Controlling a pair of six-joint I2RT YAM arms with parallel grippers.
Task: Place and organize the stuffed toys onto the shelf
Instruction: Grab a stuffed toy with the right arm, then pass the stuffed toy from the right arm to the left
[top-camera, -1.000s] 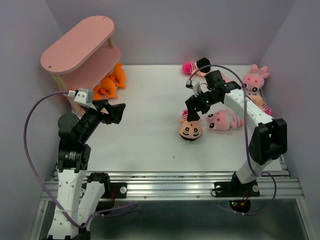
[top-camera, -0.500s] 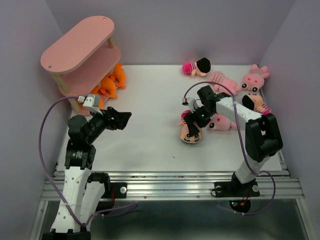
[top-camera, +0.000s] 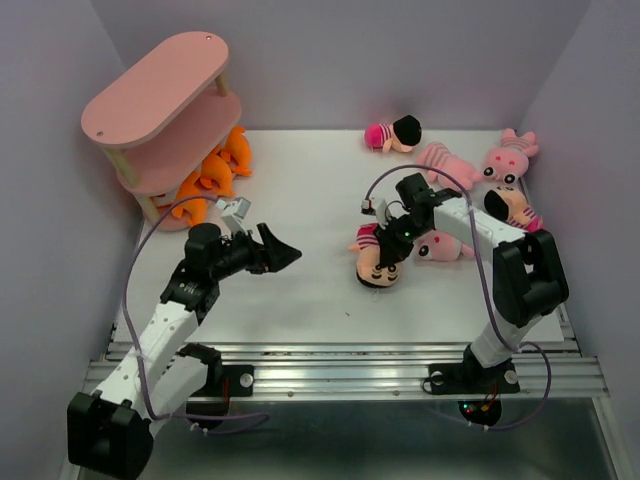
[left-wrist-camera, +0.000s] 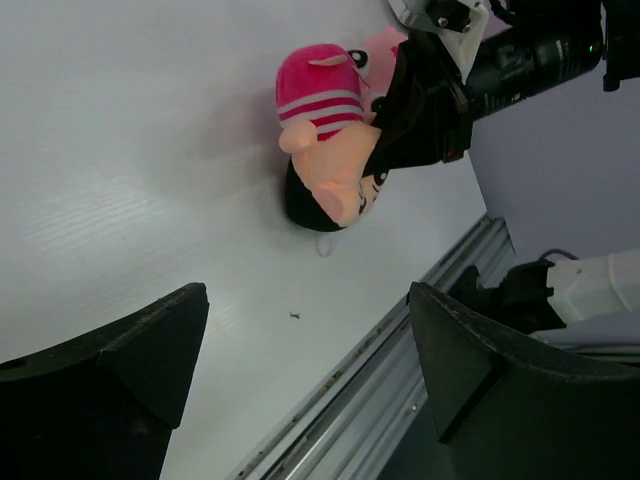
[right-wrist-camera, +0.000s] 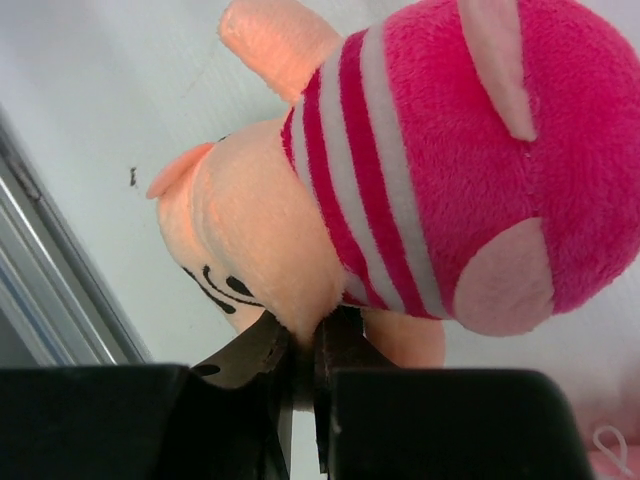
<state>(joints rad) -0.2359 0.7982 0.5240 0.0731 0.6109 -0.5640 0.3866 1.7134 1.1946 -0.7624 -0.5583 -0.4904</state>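
Note:
A peach-faced doll (top-camera: 378, 262) with black hair and magenta stripes lies in the middle of the table. My right gripper (top-camera: 395, 240) is shut on it. In the right wrist view the jaws (right-wrist-camera: 305, 340) pinch a fold of plush where its face meets the striped body (right-wrist-camera: 420, 190). My left gripper (top-camera: 282, 255) hangs open left of the doll, holding nothing. Its wide-spread fingers (left-wrist-camera: 308, 300) frame bare table, with the doll (left-wrist-camera: 330, 150) beyond. The pink shelf (top-camera: 150, 95) stands at the back left, with orange toys (top-camera: 215, 172) on its lowest board.
Another doll (top-camera: 392, 133) lies at the back centre. Pink striped animals (top-camera: 510, 155) (top-camera: 440, 160) (top-camera: 445, 245) and one more doll (top-camera: 512, 205) crowd the right side. The metal rail (top-camera: 340, 360) runs along the near edge.
My right gripper dropped onto the middle doll and closed on it. My left arm swung away from the shelf, rightwards toward the table's middle, fingers still wide.

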